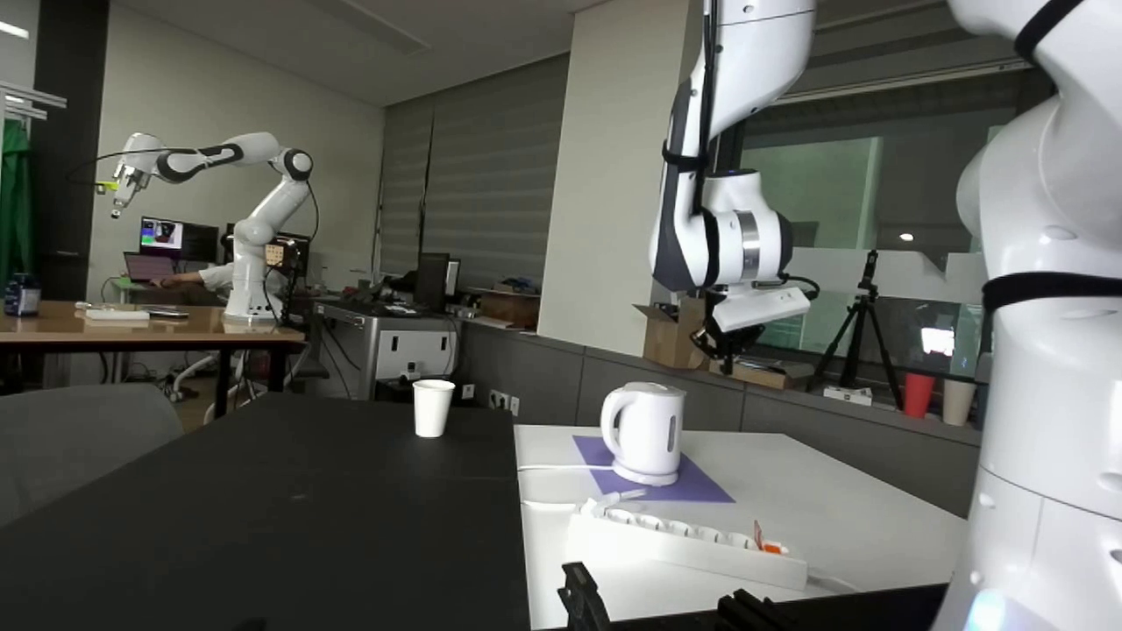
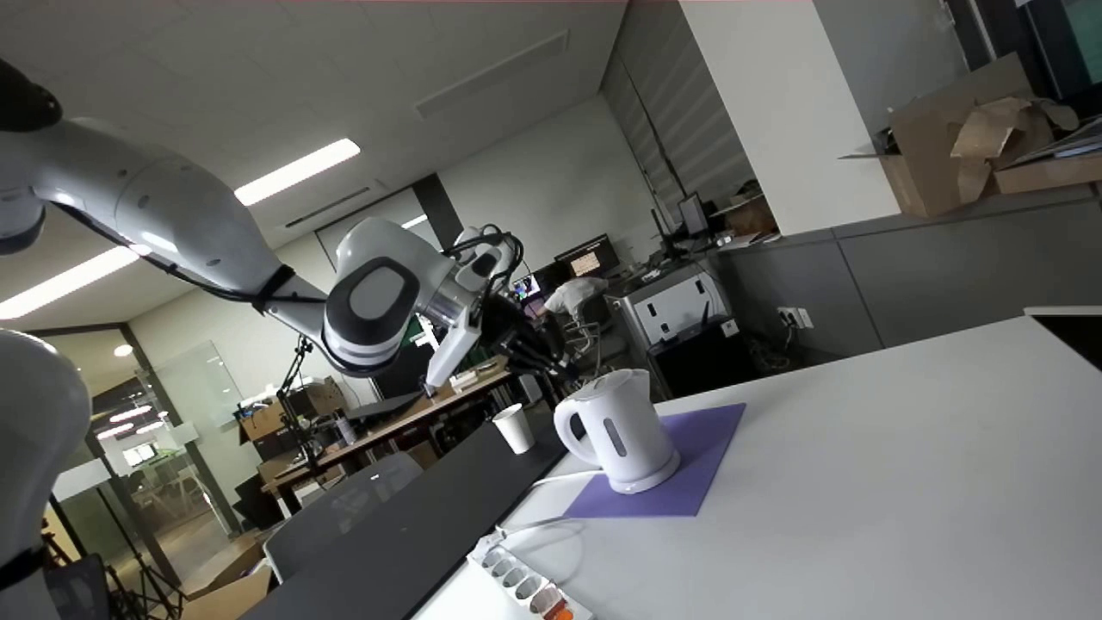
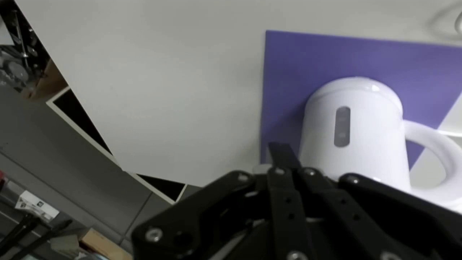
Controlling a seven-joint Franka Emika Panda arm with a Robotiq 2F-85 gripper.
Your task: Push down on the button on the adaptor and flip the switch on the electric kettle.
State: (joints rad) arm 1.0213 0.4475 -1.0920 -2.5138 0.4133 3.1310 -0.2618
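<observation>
The white electric kettle [image 1: 647, 434] stands upright on a purple sheet; it also shows in an exterior view [image 2: 633, 435] and in the wrist view [image 3: 371, 144]. I cannot make out its switch. The adaptor, a long white strip [image 1: 684, 550], lies on the table in front of the kettle and shows partly in an exterior view [image 2: 504, 585]. Its orange-red button [image 1: 771, 549] is at one end. My black gripper [image 1: 724, 355] hangs above the kettle, apart from it in that view; it also shows in an exterior view [image 2: 560, 366]. In the wrist view, its fingertips [image 3: 284, 155] are together, holding nothing.
The purple sheet [image 1: 701, 486] lies on the white table [image 1: 824, 482]. A white cable [image 1: 561, 467] runs from the kettle's base. A black table [image 1: 351, 499] adjoins it, with a small white cup [image 1: 432, 407] on it. A wall and window ledge with cardboard boxes [image 1: 679, 337] stand behind.
</observation>
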